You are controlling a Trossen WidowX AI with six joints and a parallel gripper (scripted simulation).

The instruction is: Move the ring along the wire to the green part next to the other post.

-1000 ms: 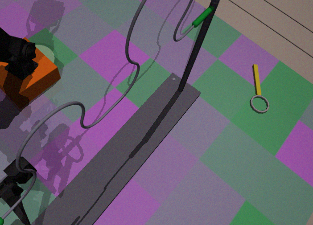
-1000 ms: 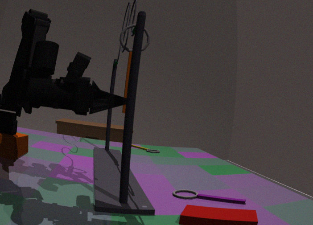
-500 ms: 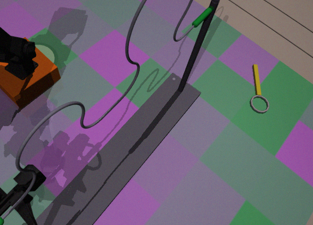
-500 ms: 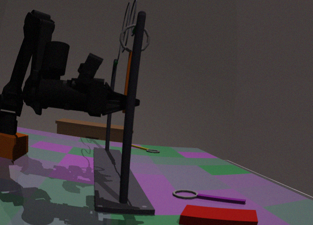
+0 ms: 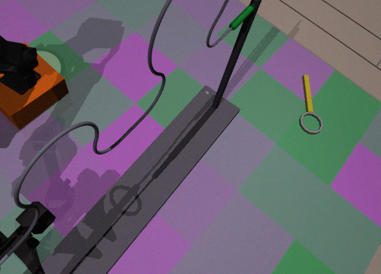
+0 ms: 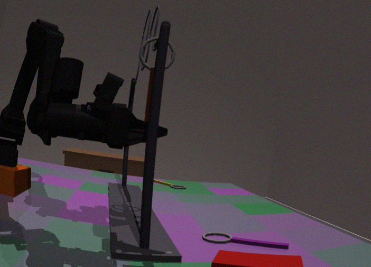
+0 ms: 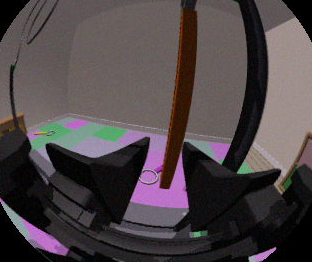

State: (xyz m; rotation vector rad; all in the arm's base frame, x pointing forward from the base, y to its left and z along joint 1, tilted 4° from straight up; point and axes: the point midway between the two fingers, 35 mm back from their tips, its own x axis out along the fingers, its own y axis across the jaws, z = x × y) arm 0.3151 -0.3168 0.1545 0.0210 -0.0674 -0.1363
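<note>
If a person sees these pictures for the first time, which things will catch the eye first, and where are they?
The long grey wire winds in big loops above the checkered floor, ending in a green part at the tall dark post. At the other post, the ring's orange handle hangs down between the fingers of the open hand, not yet gripped. A spare ring with a yellow handle lies on the floor to the right.
</note>
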